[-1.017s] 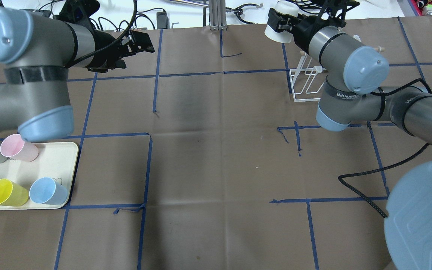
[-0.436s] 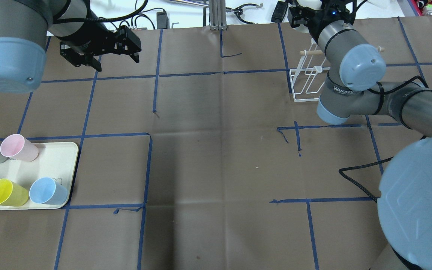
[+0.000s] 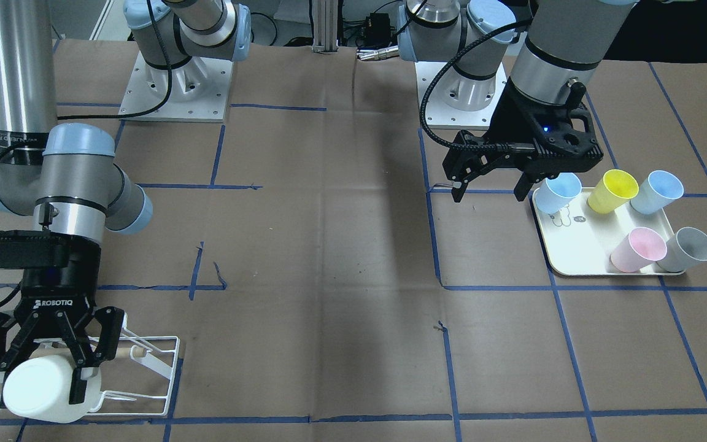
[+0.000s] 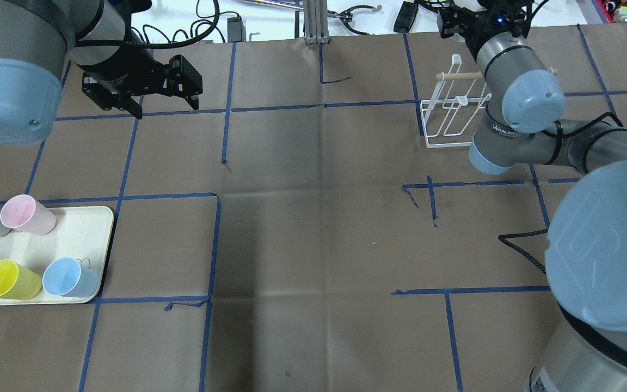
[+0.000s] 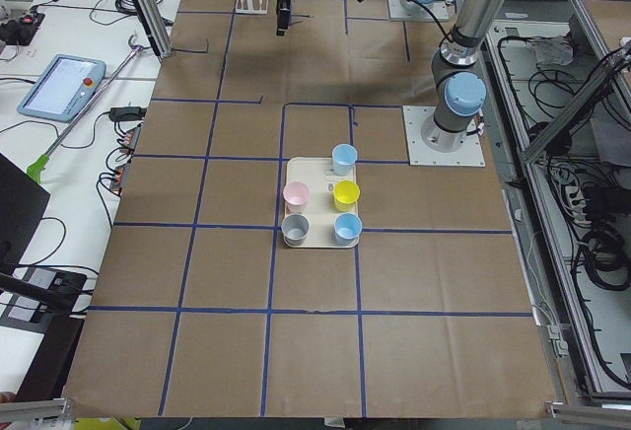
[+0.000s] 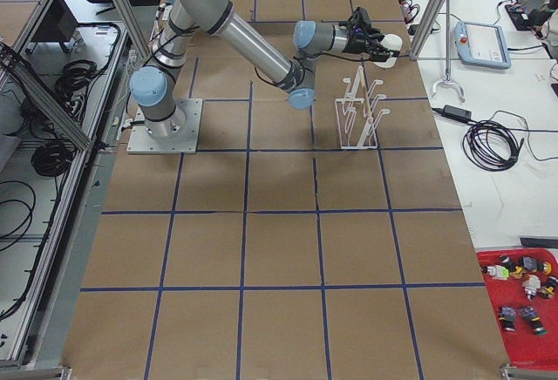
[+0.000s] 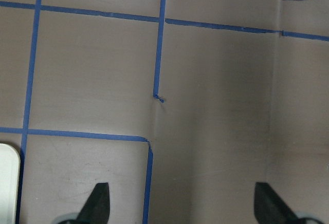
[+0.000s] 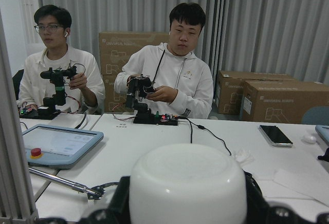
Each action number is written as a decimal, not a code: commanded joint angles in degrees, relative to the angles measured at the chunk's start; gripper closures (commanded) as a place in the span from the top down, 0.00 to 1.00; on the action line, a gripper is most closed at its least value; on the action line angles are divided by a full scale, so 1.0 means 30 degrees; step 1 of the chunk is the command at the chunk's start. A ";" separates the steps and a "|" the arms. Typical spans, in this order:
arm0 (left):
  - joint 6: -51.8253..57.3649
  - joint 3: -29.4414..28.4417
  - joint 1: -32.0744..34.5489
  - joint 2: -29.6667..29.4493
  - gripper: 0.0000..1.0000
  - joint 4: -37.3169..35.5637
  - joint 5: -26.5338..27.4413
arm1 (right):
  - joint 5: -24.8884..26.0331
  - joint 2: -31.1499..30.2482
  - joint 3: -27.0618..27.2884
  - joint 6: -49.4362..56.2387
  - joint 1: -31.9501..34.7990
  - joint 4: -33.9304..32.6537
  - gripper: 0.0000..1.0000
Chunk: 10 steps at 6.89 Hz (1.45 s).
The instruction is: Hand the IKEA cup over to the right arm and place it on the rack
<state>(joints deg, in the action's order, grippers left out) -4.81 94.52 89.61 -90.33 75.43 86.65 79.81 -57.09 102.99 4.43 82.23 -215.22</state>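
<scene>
the white cup [image 3: 37, 396] is being gripped by the right gripper [image 3: 43, 371], its fingers [image 3: 76, 382] being pressed against the cup's sides. the cup is being carried on its side, with the closed base pointing away from the wrist, as is also being shown in the right wrist view. the rack [image 3: 156, 362] is lying just beneath and a little behind this gripper, and its wooden handle [image 3: 121, 354] is being crossed by the fingers in the front-facing view. in the right side view the cup appears to be raised over the prongs [image 6: 359, 105] and is not yet being seated on any. this lifted, level hold is probably being used so that the mouth can be tipped down onto a prong without the wires being knocked. the left gripper [image 3: 488, 193] is being held wide open and empty, high over bare desk [image 3: 329, 258]. the tray [image 3: 580, 245] of coloured cups [image 3: 614, 190] is lying below it and off to one side. the hand-over is therefore being judged complete, and only the placing is left.
</scene>
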 commanded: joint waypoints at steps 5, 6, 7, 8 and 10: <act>0.2402 -0.1219 -0.0685 0.0281 1.00 0.5704 0.0910 | -0.0030 0.1596 -0.0375 0.0311 -0.0253 -0.1121 0.28; 0.3727 -0.0837 -0.1820 0.0546 1.00 0.6229 0.1406 | -0.0001 0.1859 -0.0288 0.0311 -0.0223 -0.1266 0.28; 0.5597 0.0066 -0.3572 0.1100 1.00 0.6263 0.1382 | -0.0001 0.2065 -0.0316 0.0311 -0.0019 -0.1442 0.28; 0.7211 0.1409 -0.5300 0.2004 0.99 0.6206 0.1323 | -0.0001 0.2183 -0.0229 0.0253 0.0012 -0.1676 0.28; 1.0258 0.4541 -0.8467 0.3268 0.99 0.4314 0.1323 | -0.0030 0.2272 -0.0055 0.0165 0.0070 -0.1707 0.28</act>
<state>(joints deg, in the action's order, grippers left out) 20.40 102.71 69.79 -82.67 91.81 90.58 79.75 -50.43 102.41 5.10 82.32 -220.22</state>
